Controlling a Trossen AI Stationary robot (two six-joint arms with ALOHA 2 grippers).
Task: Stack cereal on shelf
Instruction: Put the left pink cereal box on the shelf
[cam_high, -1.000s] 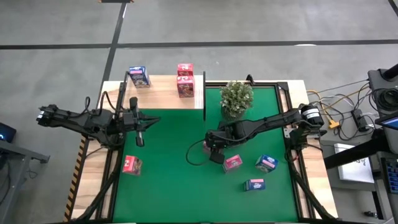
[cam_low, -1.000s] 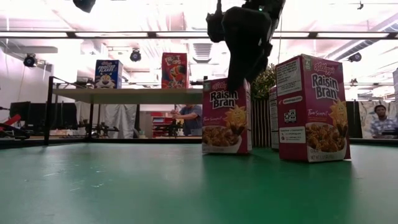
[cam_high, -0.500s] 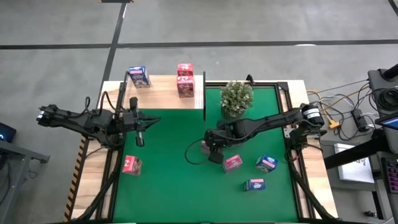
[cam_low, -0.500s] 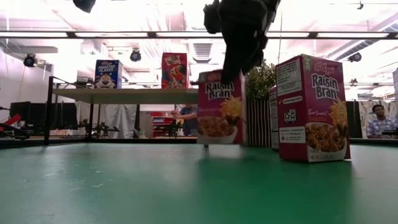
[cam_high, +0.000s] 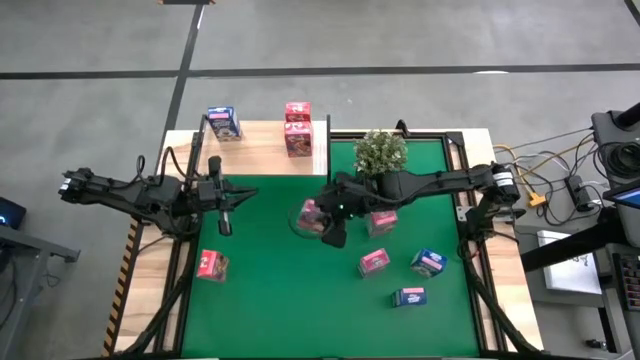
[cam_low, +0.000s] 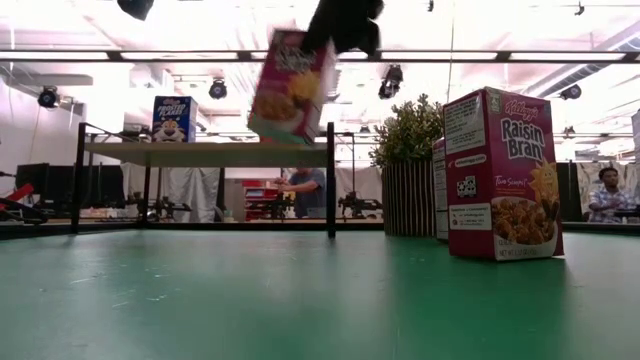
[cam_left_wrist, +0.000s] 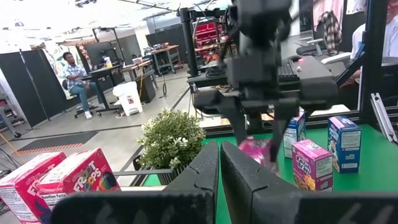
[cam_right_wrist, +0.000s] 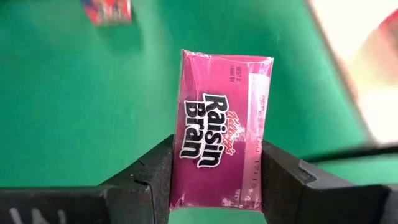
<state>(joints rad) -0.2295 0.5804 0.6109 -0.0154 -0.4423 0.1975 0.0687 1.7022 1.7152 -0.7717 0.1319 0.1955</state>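
Note:
A pink Raisin Bran cereal box (cam_right_wrist: 221, 124) hangs in the air over the green mat (cam_high: 270, 300), with my right gripper (cam_high: 322, 222) shut on it. It is near the shelf's (cam_high: 262, 155) black upright. The shelf carries a blue box (cam_high: 222, 123) and two pink boxes (cam_high: 297, 128). More cereal stands on the mat: two pink boxes (cam_high: 374, 262) and two blue ones (cam_high: 428, 262), (cam_high: 408, 296). Another pink box (cam_high: 212, 265) stands on the mat at the left. My left gripper (cam_high: 225, 208) waits shut at the left, level. My right gripper pinches the pink box at its upper end (cam_right_wrist: 180, 180) between its two fingers (cam_right_wrist: 155, 174), one on each of two opposite sides. The fingers slant down from above. The box (cam_low: 290, 85) hangs below them, tilted and clear of the mat.
A potted green plant (cam_high: 380, 155) stands at the mat's far edge, right beside my right arm. In the low view a tall Raisin Bran box (cam_low: 500, 175) stands close on the right. People show in the room behind the table.
My right gripper has risen and gone toward the far left, toward the shelf, taking the pink box with it. The box stood upright on the mat a second ago; now it is lifted clear and tipped.

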